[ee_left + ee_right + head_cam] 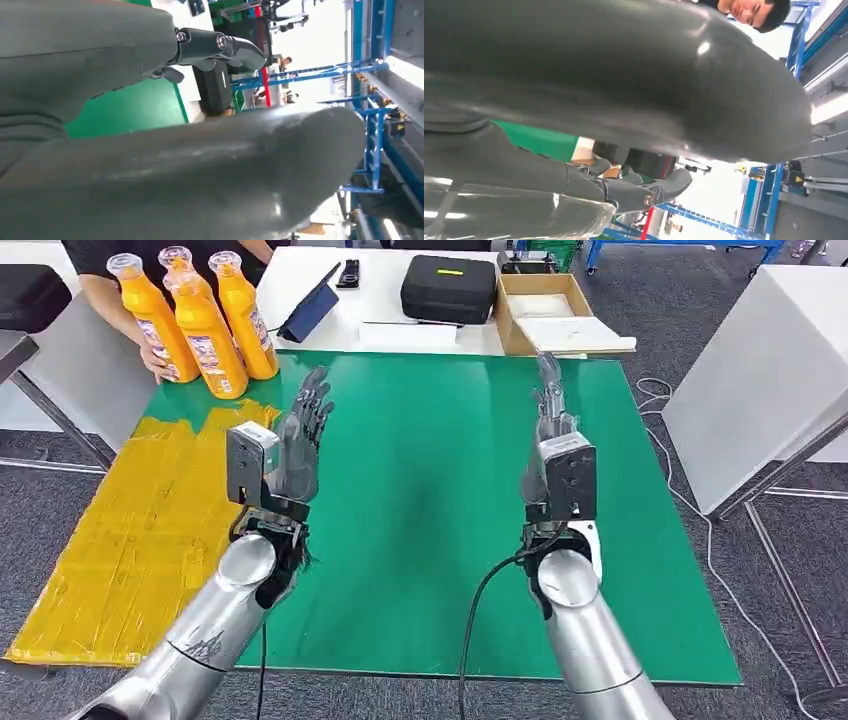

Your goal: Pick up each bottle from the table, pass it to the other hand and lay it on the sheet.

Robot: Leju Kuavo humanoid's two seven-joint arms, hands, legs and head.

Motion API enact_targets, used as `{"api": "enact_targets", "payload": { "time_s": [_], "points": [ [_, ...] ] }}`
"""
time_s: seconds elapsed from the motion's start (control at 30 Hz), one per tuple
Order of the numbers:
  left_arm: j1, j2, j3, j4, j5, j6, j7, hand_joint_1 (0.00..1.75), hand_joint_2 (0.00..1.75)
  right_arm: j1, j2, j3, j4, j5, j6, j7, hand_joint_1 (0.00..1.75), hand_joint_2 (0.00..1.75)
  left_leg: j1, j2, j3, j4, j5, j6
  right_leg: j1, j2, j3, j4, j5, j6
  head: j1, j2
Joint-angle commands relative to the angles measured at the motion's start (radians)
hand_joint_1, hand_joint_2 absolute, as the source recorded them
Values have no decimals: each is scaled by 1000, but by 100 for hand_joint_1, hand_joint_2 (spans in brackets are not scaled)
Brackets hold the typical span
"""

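Four orange bottles [200, 325] with clear caps stand upright at the far left corner of the green table [430, 500], and a person's hand [155, 358] rests against them. A yellow sheet [140, 530] lies along the table's left side. My left hand [300, 440] is raised over the table beside the sheet, fingers straight and apart, holding nothing. My right hand [550, 425] stands raised over the table's right half, fingers straight, empty. In the left wrist view the thumb [200, 170] and dark fingers [220, 47] are apart; the right wrist view shows the fingers [644, 190] extended too.
Behind the green table a white table [390, 300] carries a black case [448, 285], a tablet on a stand [310, 308] and a cardboard box [550, 315]. Another white table [770, 370] stands to the right. A person [110, 260] stands at the far left.
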Motion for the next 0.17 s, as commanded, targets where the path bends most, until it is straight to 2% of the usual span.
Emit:
{"api": "enact_targets", "payload": {
  "time_s": [0.03,0.17],
  "points": [
    [-46,-15,-7,108,-4,-8,2,0,0,-20,-11,41,8,9,11,4,0,0,1,-3,2,0,0,-3,0,1,2,0,-1,-2,0,0],
    [-34,4,10,100,-6,-15,10,0,0,-23,-3,52,-4,20,15,5,0,0,2,-3,3,1,-1,-5,1,1,3,0,-1,-2,0,0]
  ]
}}
